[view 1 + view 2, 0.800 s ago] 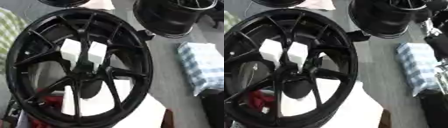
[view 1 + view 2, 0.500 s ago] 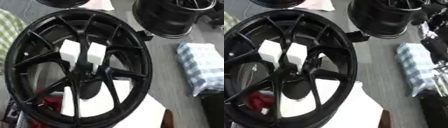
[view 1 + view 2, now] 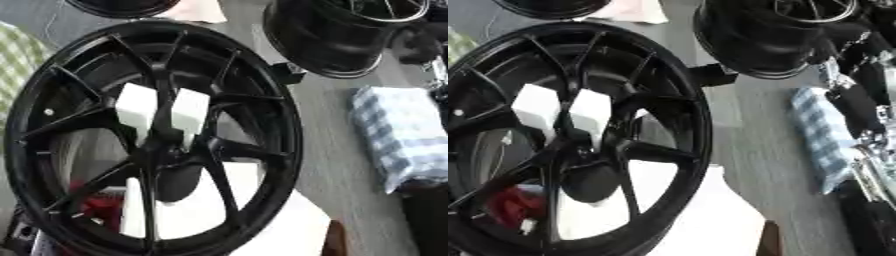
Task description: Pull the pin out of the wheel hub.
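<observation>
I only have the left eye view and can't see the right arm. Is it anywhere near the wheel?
Observer: No. The right eye view shows the right arm at the right edge, overlapping the checked cloth, apart from the wheel.
Operator: Anything by the red thing behind the spokes?
Observer: Yes, a small white piece sits just below the red thing. I can't tell what it is.

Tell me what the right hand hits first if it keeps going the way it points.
Probably the smaller black wheel at the top: the right hand, over the checked cloth, seems to point up-left at it. Depth is unclear.
</observation>
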Available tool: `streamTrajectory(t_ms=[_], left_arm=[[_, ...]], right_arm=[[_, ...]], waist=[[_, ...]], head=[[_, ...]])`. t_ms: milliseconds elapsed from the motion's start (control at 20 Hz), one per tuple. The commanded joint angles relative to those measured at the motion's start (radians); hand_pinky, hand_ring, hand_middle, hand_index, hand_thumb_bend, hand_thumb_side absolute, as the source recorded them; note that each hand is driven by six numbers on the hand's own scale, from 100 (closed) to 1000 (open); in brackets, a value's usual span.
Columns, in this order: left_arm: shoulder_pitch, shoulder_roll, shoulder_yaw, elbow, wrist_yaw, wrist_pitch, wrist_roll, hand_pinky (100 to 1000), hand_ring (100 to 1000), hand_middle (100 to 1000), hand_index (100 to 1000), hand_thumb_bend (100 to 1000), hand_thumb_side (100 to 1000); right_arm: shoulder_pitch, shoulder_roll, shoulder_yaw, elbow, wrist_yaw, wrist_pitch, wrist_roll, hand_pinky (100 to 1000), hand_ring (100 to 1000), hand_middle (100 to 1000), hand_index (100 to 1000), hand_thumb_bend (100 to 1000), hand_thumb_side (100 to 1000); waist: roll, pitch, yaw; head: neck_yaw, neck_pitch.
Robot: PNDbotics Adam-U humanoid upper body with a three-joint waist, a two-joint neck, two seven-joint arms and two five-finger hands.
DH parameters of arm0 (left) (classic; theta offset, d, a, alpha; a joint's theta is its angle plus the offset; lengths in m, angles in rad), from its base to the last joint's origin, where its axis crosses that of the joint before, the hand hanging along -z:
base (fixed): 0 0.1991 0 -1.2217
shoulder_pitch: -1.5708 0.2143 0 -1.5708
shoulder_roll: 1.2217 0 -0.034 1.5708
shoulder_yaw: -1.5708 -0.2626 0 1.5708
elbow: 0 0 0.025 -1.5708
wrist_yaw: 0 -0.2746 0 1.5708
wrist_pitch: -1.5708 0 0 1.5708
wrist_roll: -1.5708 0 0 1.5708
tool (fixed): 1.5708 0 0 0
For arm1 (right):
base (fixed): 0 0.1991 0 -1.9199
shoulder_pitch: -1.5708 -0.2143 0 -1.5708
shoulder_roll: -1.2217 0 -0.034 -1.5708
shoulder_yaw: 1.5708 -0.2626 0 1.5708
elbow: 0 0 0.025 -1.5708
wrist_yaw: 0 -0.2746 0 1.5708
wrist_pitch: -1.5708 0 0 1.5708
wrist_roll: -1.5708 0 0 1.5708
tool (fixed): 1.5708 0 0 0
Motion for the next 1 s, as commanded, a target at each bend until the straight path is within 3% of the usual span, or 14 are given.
streamTrajectory(t_ms=[50,350,700,1000], left_arm=[[-0.022,0.142,-0.020,-0.015,-0.078,-0.082,0.002,876,636,555,811,100,599],[-0.074,0.354,-0.075,-0.015,-0.158,-0.141,-0.011,854,625,570,837,100,557],[-0.140,0.596,-0.156,-0.015,-0.248,-0.198,-0.232,841,713,658,833,100,581],[-0.213,0.695,-0.244,-0.015,-0.347,-0.266,-0.421,847,771,732,859,100,661]], right_arm=[[0.001,-0.033,-0.004,-0.018,0.006,0.005,0.000,642,710,614,699,249,339],[0.004,-0.049,-0.003,-0.018,0.000,0.004,0.001,632,685,586,693,250,336],[0.009,-0.063,-0.006,-0.018,0.002,0.000,-0.001,632,682,585,691,253,333],[0.010,-0.073,-0.002,-0.018,0.003,0.001,0.003,633,681,585,691,252,333]], waist=[[0.013,-0.020,-0.004],[0.023,-0.030,-0.010],[0.033,-0.035,-0.014],[0.037,-0.037,-0.022]], head=[[-0.003,-0.005],[-0.005,-0.003],[-0.013,0.002],[-0.005,0.000]])
